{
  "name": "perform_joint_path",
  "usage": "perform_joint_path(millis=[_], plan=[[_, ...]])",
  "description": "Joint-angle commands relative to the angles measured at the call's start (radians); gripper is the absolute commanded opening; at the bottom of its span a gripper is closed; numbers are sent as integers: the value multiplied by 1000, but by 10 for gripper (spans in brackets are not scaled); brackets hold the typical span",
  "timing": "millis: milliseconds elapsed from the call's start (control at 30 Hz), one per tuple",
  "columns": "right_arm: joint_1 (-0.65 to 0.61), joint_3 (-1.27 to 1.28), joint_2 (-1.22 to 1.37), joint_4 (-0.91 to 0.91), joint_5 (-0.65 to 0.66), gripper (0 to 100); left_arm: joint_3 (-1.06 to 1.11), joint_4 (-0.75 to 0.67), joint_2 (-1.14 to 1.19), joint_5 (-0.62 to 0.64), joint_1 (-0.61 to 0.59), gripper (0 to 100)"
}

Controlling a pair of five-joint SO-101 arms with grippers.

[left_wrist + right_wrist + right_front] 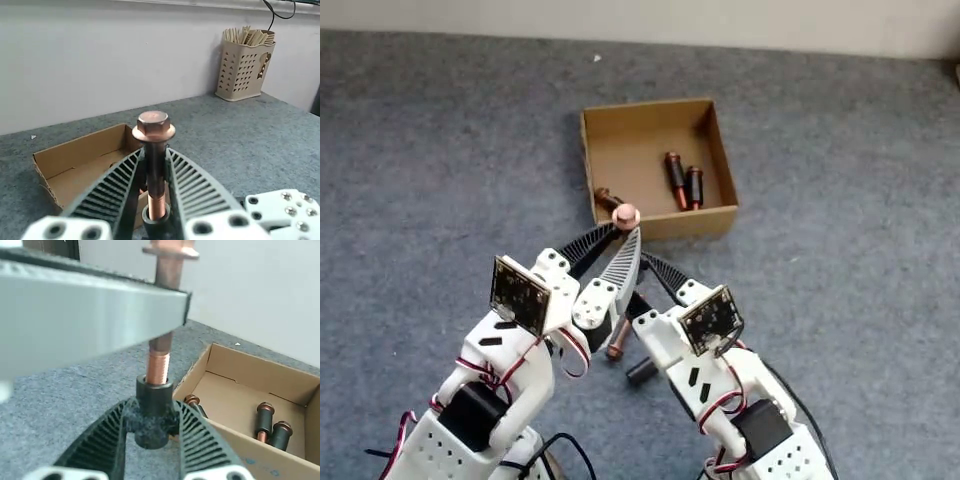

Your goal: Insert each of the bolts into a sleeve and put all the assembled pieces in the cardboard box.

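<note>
The bolt (153, 125) stands pinched in my left gripper (154, 151), head clear above the fingertips and shank running down between the two fingers. Its threaded end sits in the mouth of the black sleeve (151, 390), which my right gripper (152, 410) clamps from below. The two long axes look to be in one line, bolt directly above sleeve, so I judge the coming move is a straight push along that line. Much of the shank shows above the sleeve, so the joint is begun, not seated.

The grippers meet tip to tip, the left above and the right beneath. The left fingers grip the shank just below the head, and I expect they would meet the sleeve's rim before the head does, so a regrip may be needed.

Just beyond both sets of fingertips is the near wall of the cardboard box (715, 130), holding three assembled pieces (675, 180), (694, 187), (607, 197). Back under the wrists, a loose bolt (617, 340) and a loose sleeve (640, 372) lie on the grey table (840, 200).
</note>
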Motion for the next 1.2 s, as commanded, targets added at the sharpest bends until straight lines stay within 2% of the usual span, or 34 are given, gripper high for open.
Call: perform_joint_path(millis=[0,100,333,500,733,933,1067,1167], plan=[[-5,47,-18,-39,11,5,-12,15,-13,-15,-8,7],[4,48,-18,-39,11,5,-15,61,-15,-17,-15,9],[59,41,-18,-39,9,5,-45,245,-13,-110,-10,121],[59,42,-18,-39,9,5,-99,359,-13,-114,-15,159],[124,47,-18,-39,9,5,-177,471,-15,-117,-16,180],[189,50,-18,-36,9,5,-243,572,-15,-258,-18,160],[239,70,-16,-35,8,5,-226,629,-15,-362,-18,72],[246,68,-8,2,-21,5,-188,637,-15,-420,-65,2]])
